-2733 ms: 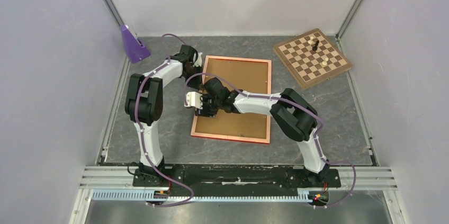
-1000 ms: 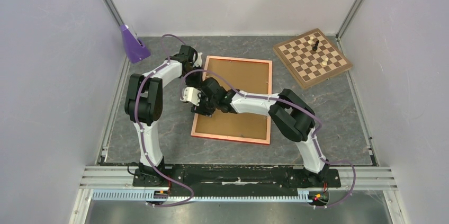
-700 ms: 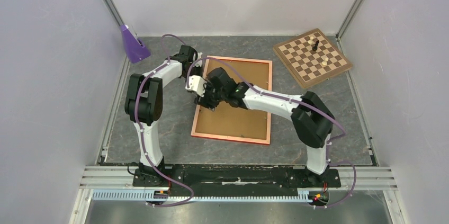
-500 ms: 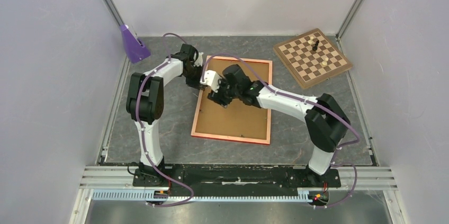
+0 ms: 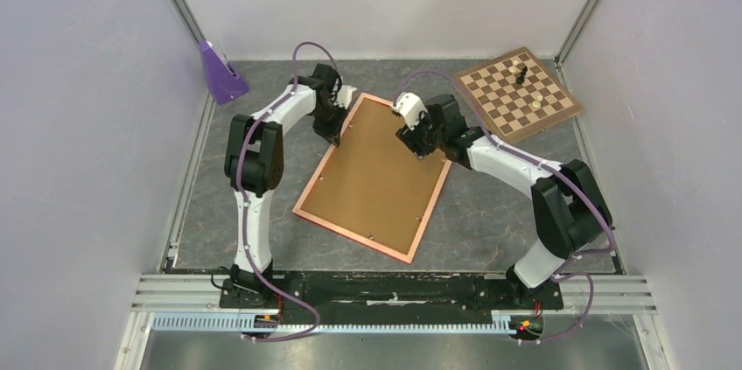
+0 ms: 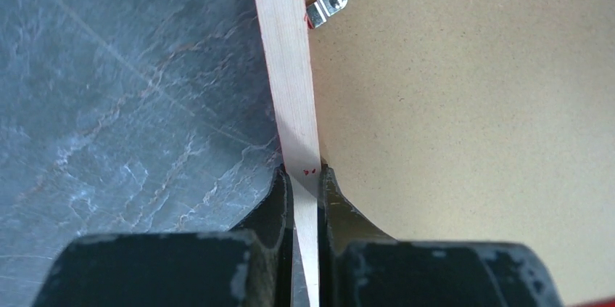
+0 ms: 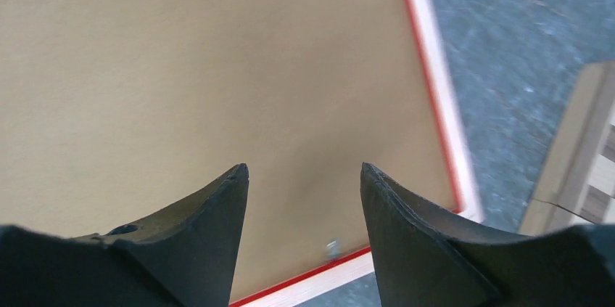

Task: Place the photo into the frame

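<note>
1. Left claw point(image 6: 303, 173) pinches the face-down frame point(image 6: 290, 67) by its eleven o'clock rail, seemingly to turn it.
2. Right claw point(image 7: 304, 169) hovers half-open, empty, over the backing board point(image 7: 181, 67) at one o'clock.
3. Photo unseen.

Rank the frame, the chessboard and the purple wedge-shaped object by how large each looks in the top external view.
1. the frame, clearly the largest
2. the chessboard
3. the purple object, the smallest
</note>
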`<action>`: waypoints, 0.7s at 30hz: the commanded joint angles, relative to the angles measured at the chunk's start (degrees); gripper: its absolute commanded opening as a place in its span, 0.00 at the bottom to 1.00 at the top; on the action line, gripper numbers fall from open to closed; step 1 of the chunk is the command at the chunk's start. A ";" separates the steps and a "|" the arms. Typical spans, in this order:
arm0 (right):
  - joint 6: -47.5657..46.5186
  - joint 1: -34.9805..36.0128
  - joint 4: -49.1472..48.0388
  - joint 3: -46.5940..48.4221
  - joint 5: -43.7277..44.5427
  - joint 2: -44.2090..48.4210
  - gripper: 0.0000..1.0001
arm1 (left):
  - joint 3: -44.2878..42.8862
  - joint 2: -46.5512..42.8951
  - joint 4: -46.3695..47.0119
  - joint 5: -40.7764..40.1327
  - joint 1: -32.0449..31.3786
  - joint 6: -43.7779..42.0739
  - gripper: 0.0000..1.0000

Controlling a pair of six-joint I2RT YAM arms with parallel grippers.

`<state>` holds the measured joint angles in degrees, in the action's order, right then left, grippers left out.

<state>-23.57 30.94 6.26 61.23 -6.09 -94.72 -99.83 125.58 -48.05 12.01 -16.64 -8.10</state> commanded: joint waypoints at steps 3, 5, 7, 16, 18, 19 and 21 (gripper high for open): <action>2.48 -4.35 -4.09 -0.30 1.97 3.40 0.62 | -7.38 2.73 -2.26 -6.39 -3.96 -16.90 0.02; 2.73 -4.96 -4.33 -0.84 1.87 3.92 0.62 | -9.01 3.33 -1.48 -7.86 -5.11 -19.90 0.02; 2.99 -5.36 -4.68 -1.62 1.87 4.69 0.62 | -9.87 3.52 1.04 -10.95 -6.53 -22.71 0.02; 6.34 -8.66 -5.76 -5.71 2.83 7.35 0.62 | -17.73 7.36 8.66 -16.72 -9.50 -30.64 0.10; 7.86 -9.62 -5.80 -6.36 3.10 7.85 0.62 | -17.59 7.22 10.87 -15.79 -9.55 -32.04 0.14; 8.49 -10.03 -5.77 -6.66 3.09 8.03 0.62 | -17.50 7.06 11.89 -15.21 -9.64 -32.53 0.17; 9.70 -10.78 -7.69 -7.45 3.18 8.49 0.62 | -17.50 6.98 13.57 -14.92 -9.90 -32.84 0.29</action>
<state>-17.50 21.52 2.81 55.13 -3.86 -88.79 -114.04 133.69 -42.61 -1.41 -26.44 -34.22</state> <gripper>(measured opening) 0.623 0.206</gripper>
